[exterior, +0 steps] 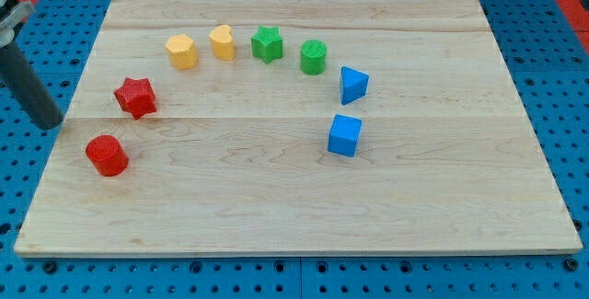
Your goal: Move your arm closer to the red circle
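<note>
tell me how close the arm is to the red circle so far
Partly done. My tip sits at the board's left edge, up and to the view's left of the red circle, not touching it. The red star lies to the tip's right. In hand: the rod slants in from the view's top left. Left: a short slide down and right to close the visible gap.

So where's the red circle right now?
The red circle sits near the board's left edge, just below the red star, with my tip close on its upper left.
</note>
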